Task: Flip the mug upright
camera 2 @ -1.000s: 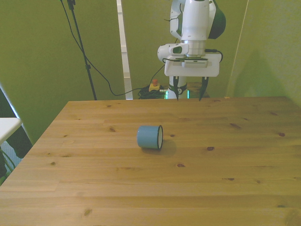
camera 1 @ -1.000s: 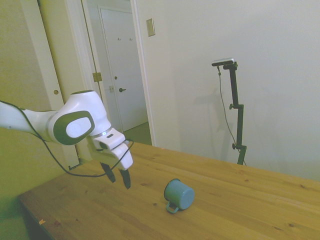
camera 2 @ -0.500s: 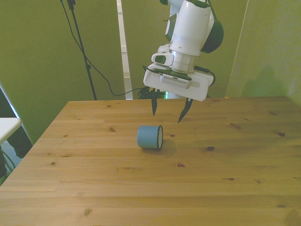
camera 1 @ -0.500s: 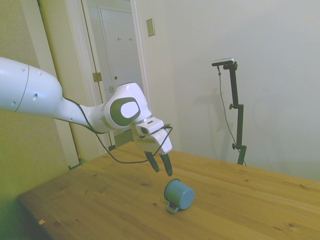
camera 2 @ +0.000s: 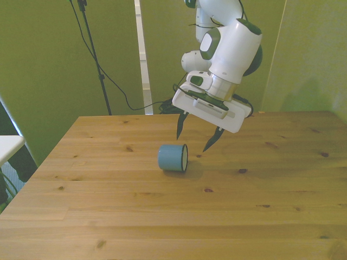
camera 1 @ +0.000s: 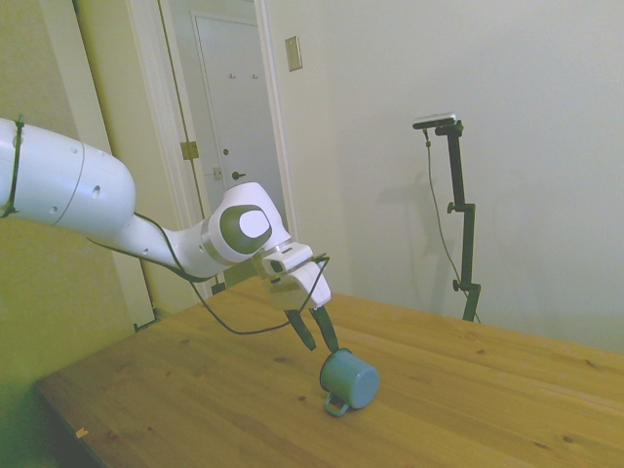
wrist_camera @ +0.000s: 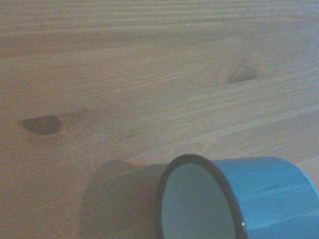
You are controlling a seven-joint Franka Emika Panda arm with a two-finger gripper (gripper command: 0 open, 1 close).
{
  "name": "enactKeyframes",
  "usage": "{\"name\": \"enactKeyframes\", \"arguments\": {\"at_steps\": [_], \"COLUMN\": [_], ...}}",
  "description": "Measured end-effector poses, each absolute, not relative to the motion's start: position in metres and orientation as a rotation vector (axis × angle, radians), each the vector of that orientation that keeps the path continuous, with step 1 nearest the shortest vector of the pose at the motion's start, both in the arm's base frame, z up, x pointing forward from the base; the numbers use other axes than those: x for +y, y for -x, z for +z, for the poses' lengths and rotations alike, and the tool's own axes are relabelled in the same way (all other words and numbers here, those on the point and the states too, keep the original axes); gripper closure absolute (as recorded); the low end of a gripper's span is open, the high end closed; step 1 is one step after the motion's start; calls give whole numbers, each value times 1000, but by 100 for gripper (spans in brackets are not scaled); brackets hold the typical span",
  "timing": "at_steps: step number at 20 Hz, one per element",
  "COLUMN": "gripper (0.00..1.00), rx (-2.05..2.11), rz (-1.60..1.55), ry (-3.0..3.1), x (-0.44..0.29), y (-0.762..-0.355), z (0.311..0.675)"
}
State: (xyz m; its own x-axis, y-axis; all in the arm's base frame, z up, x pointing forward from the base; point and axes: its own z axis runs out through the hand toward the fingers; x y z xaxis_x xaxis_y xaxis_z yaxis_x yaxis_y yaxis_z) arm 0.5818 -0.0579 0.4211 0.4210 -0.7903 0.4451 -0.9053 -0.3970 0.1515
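**Mug on its side, gripper hanging just off the open end**

So the teal-blue mug (camera 2: 173, 157) is lying on its side around the middle of the wooden table (camera 2: 271, 216), nothing else near it. In the front view its long axis is running pretty much left-right, with the dark-rimmed open mouth facing the front view's right. The little loop handle (camera 1: 335, 405) is showing in the side view, low down against the tabletop on that camera's side of the mug.

The gripper (camera 2: 197, 134) is hanging above the table with its jaws spread wide and holding nothing. It's tilted, so one finger is sitting lower than the other. In the front view the fingertips are sitting a bit behind and to the right of the mug, so just off the mouth end and not touching it. The wrist view is looking at an angle into the pale inside of the mug (wrist_camera: 234, 199), which fits that.

My read: the whole thing is hinging on that mouth-end relation. The mug is lying below and slightly toward the front view's left of the jaws, so I'm guessing the next move is dropping down onto the rim, one finger inside and one outside, then tipping it up. Nothing is gripped yet, so the flip isn't started.
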Motion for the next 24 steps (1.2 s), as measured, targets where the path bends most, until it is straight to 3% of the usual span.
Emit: {"name": "enactKeyframes", "arguments": {"at_steps": [8, 24], "gripper": [0, 0], "rx": [-1410, -1377], "rz": [495, 507], "ry": [-2050, -1810], "x": [-48, -72], "y": [-592, -612], "z": [390, 361]}}
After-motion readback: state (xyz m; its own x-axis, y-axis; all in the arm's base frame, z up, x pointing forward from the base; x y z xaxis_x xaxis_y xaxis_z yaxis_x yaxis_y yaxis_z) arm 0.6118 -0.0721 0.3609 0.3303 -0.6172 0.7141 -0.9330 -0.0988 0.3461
